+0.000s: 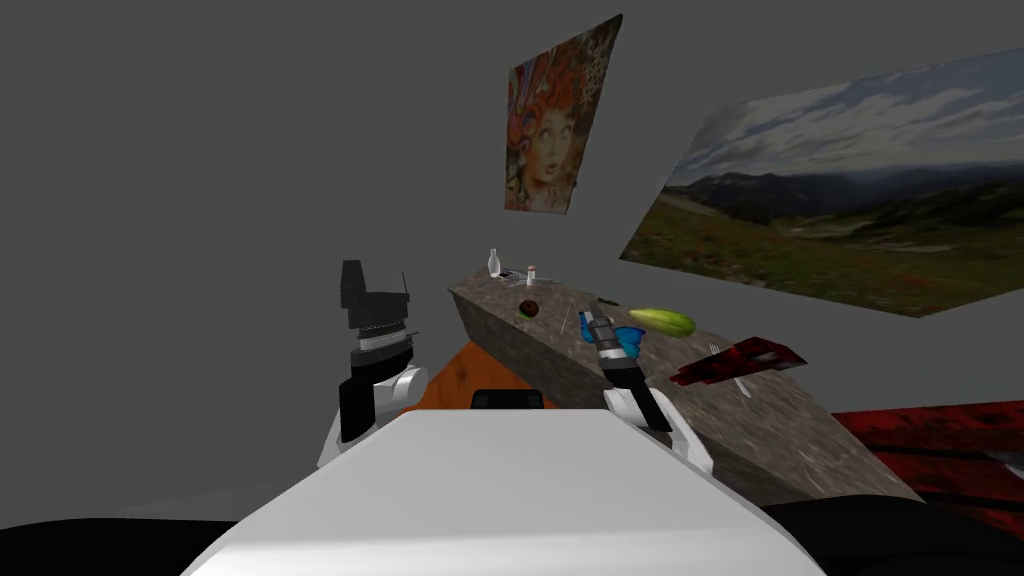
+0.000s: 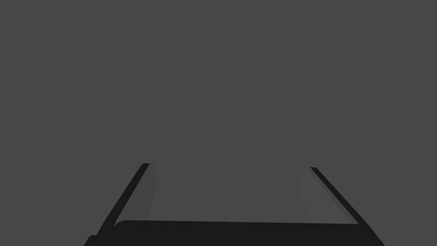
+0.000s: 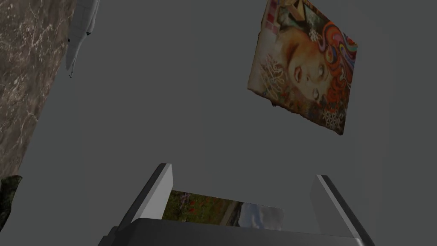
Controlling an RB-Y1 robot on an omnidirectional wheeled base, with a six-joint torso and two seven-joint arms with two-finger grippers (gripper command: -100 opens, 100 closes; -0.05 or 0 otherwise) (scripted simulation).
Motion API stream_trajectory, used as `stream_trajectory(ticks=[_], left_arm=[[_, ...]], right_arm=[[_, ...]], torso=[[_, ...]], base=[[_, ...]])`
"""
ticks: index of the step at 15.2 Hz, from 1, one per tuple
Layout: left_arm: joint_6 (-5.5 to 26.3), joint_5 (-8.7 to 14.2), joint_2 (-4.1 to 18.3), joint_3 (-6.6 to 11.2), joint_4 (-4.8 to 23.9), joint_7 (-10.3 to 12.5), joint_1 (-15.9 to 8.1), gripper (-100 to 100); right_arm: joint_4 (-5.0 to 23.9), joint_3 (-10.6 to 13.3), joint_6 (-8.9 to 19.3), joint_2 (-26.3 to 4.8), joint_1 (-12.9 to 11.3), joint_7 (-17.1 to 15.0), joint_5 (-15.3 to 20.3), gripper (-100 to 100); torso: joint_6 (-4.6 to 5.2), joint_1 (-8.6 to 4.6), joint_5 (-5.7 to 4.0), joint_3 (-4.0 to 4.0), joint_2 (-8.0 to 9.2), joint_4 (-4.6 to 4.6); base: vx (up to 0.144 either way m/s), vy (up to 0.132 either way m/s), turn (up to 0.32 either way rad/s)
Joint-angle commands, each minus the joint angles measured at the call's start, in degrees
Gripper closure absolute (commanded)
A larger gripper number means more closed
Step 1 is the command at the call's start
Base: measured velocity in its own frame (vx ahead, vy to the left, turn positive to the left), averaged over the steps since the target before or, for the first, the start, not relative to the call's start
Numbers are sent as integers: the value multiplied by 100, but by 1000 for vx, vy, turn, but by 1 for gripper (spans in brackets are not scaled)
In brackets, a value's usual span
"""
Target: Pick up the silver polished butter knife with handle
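Observation:
A thin pale sliver (image 1: 566,321), possibly the butter knife, lies on the stone counter (image 1: 560,365) just left of my right gripper (image 1: 590,320); its shape is too small to tell. That gripper hovers over the counter's middle. In the right wrist view my right gripper (image 3: 243,192) stands open with nothing between its fingers (image 3: 164,188), pointing past the counter's edge (image 3: 25,77) toward the wall. My left gripper (image 1: 375,285) is raised left of the counter, and in its own view my left gripper (image 2: 228,192) is open and empty.
On the counter stand a white bottle (image 1: 493,262), a small shaker (image 1: 531,273), a dark round item (image 1: 529,308), a yellow-green squash (image 1: 662,321), a blue object (image 1: 628,340), a red cloth (image 1: 740,360) and a pale utensil (image 1: 741,384). An orange surface (image 1: 460,375) lies below.

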Motion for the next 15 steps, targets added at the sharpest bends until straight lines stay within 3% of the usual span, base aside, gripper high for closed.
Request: stream_trajectory(ticks=[1, 2, 3, 4, 5, 6, 7, 8, 9, 11, 13, 14, 15], left_arm=[[0, 0, 0, 0, 0, 0, 0, 0], [0, 0, 0, 0, 0, 0, 0, 0], [0, 0, 0, 0, 0, 0, 0, 0], [0, 0, 0, 0, 0, 0, 0, 0], [0, 0, 0, 0, 0, 0, 0, 0], [0, 0, 0, 0, 0, 0, 0, 0], [0, 0, 0, 0, 0, 0, 0, 0], [0, 0, 0, 0, 0, 0, 0, 0], [0, 0, 0, 0, 0, 0, 0, 0], [0, 0, 0, 0, 0, 0, 0, 0], [0, 0, 0, 0, 0, 0, 0, 0], [0, 0, 0, 0, 0, 0, 0, 0], [0, 0, 0, 0, 0, 0, 0, 0]], right_arm=[[116, -16, 239, -286, 41, 29, -63, -100], [116, -16, 239, -316, 41, 29, -63, -100], [198, -23, 431, -507, 59, 52, -108, -100], [198, -23, 431, -529, 59, 52, -108, -100], [283, -30, 629, -729, 78, 76, -154, -100], [283, -30, 629, -742, 78, 76, -154, -100], [371, -37, 833, -940, 98, 101, -202, -100], [371, -37, 833, -955, 98, 101, -202, -100], [461, -43, 1042, -1139, 120, 126, -250, -100], [552, -49, 1184, -1365, 142, 151, -298, -100], [552, -49, 1253, -1377, 142, 151, -298, -100], [645, -55, 1452, -1586, 166, 176, -347, -100], [645, -55, 1468, -1586, 166, 176, -347, -100]], torso=[[0, 0, 0, 0, 0, 0], [0, 0, 0, 0, 0, 0], [0, -1, 0, 0, 0, 0], [-1, -1, 0, -1, -1, 0], [0, 1, 0, -1, -1, 0], [-1, 4, 0, -1, -2, -1], [0, 5, 1, -1, -2, -1], [0, 5, 1, -2, -4, -1], [0, 5, 1, -3, -5, -1], [0, 2, 1, -4, -6, -2], [0, 7, 1, -4, -6, -2], [1, 4, 1, -1, -1, -1], [0, 2, 1, 0, 1, 0]], base=[[33, 48, 74], [31, 46, 63], [34, 48, 94], [32, 54, 76], [33, 65, 76], [36, 61, 66], [47, 60, 80], [44, 55, 69], [52, 55, 103], [46, 58, 81], [32, 55, 43], [26, 45, 63], [28, 48, 78]])
